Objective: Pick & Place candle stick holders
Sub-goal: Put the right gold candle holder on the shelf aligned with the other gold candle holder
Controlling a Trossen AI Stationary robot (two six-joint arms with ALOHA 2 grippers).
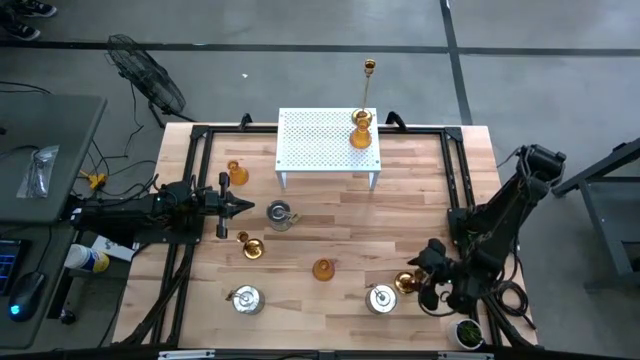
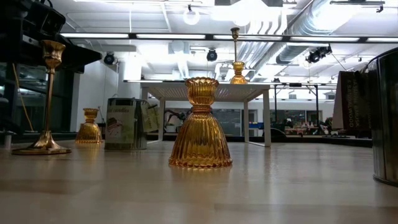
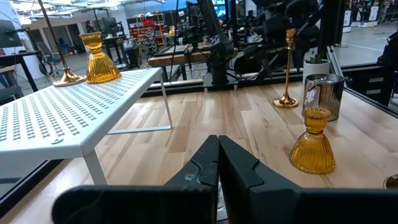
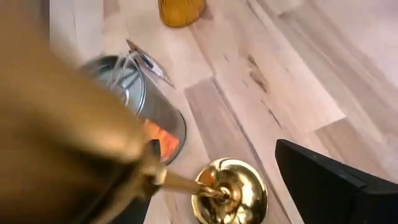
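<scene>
Right gripper (image 1: 425,283) unclenched, straddling gold candlestick (image 1: 405,283), stem upright between its fingers, silver pot (image 1: 381,298) just beside. Left gripper (image 1: 243,206) clenched, empty, farther off. Beyond: white rack (image 1: 328,150), another candlestick and amber cup on it.

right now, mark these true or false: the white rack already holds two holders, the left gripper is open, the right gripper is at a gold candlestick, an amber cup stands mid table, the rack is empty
1. The white rack already holds two holders. True: a tall gold candlestick and an amber cup stand at one corner of it.
2. The left gripper is open. False: its fingers are shut and hold nothing.
3. The right gripper is at a gold candlestick. True: its jaws stand open around the short gold candlestick near the table's front right.
4. An amber cup stands mid table. True: the middle amber cup is upright on the wood.
5. The rack is empty. False: it carries two holders.
</scene>
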